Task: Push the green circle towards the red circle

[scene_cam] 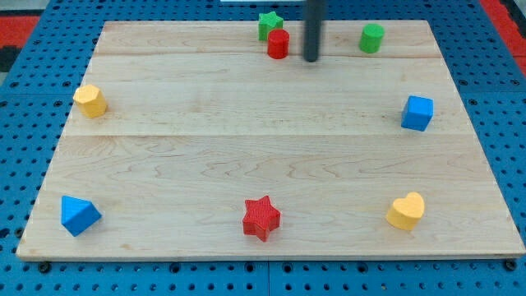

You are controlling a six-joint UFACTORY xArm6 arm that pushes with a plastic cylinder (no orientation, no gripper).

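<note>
**Rod Tip Between Red and Green Cylinders, Top Edge of Board**

Tool: straight dark rod, no jaws, nothing to open or close, nothing held. Tip [311,60] resting on the pale wooden board [246,140] near its top edge. Landmark for all placements below: the red round cylinder block [278,43].

- Tip: just to the view's right of the red cylinder, slightly lower, apart from it. No contact with any block.
- Green round cylinder block [371,38]: to the view's right of the red cylinder, beyond the tip, at about the same height, well apart from both. Tip positioned between the two cylinders, nearer the red one.
- Green star block [269,22]: immediately above the red cylinder, slightly to the view's left, touching or nearly touching; exact contact not discernible.
- Yellow hexagonal block [90,100]: far to the view's left, lower.
- Blue cube block [417,113]: far to the view's right, lower.
- Blue triangular block [79,215]: bottom-left corner region of the board.
- Red star block [261,218]: almost straight below, near the bottom edge.
- Yellow heart block [406,211]: bottom right.

Surround: blue perforated base plate [33,123] under the board.
</note>
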